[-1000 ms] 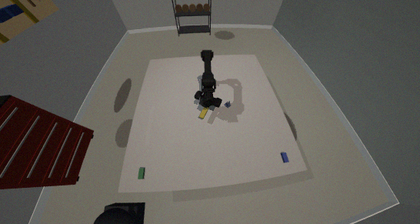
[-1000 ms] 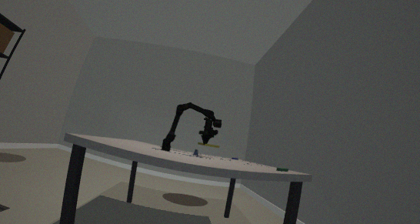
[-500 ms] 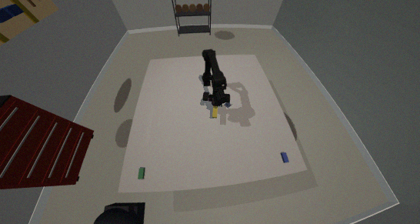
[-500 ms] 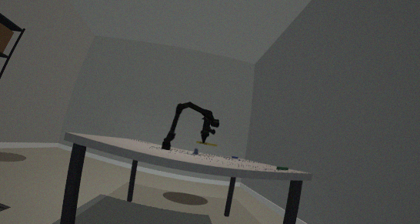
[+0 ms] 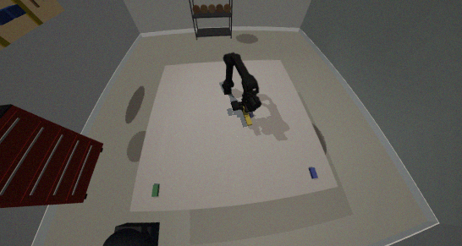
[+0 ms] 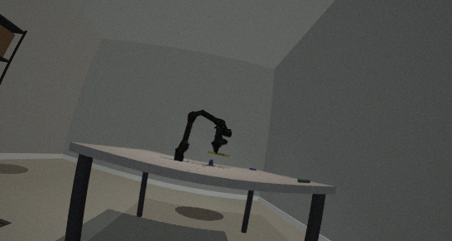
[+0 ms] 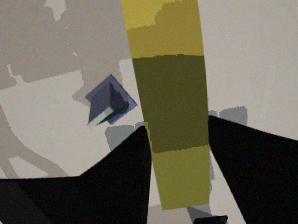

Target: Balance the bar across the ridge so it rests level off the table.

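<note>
The gripper (image 5: 244, 108) (image 6: 216, 152) (image 7: 178, 127) is shut on the yellow bar (image 5: 248, 120) (image 6: 226, 155) (image 7: 170, 95). It holds the bar in the air, roughly level, with a gap above the table. The dark blue ridge (image 5: 252, 115) (image 6: 211, 162) (image 7: 111, 95) stands on the table below the bar. In the wrist view the ridge shows to the left of the bar, not under it. Bar and ridge are apart. In the top view the arm and bar partly hide the ridge.
A green block (image 5: 156, 190) (image 6: 304, 180) lies near one front corner of the table (image 5: 190, 163) (image 6: 137, 165). A blue block (image 5: 313, 172) (image 6: 252, 169) lies near the other. The arm's shadow falls around the ridge.
</note>
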Controlling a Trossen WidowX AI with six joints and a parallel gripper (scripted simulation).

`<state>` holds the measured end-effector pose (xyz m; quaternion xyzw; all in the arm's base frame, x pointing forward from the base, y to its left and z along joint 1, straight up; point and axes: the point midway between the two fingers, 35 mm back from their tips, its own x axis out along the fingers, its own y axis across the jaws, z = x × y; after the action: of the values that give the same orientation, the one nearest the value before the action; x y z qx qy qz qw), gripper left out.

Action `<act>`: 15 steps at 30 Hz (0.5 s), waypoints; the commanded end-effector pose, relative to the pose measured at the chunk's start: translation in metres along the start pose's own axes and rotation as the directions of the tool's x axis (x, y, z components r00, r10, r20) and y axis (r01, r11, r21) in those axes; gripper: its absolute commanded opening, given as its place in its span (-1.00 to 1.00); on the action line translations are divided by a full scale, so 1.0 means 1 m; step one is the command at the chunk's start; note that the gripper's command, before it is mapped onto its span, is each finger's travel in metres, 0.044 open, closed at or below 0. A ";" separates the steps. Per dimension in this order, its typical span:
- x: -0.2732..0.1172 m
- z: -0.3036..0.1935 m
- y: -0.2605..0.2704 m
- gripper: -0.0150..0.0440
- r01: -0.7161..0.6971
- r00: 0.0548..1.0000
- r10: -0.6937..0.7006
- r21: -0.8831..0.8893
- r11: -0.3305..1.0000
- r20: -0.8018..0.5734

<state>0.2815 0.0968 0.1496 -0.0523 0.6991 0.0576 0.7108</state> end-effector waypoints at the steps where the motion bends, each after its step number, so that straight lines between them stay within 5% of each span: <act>1: -0.002 -0.006 0.013 -0.49 0.002 1.000 -0.001 -0.091 0.996 0.006; 15: -0.003 -0.036 0.055 -0.49 0.000 1.000 0.002 -0.460 0.888 0.004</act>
<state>0.2446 0.1413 0.1500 -0.1931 0.6742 0.1978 0.6848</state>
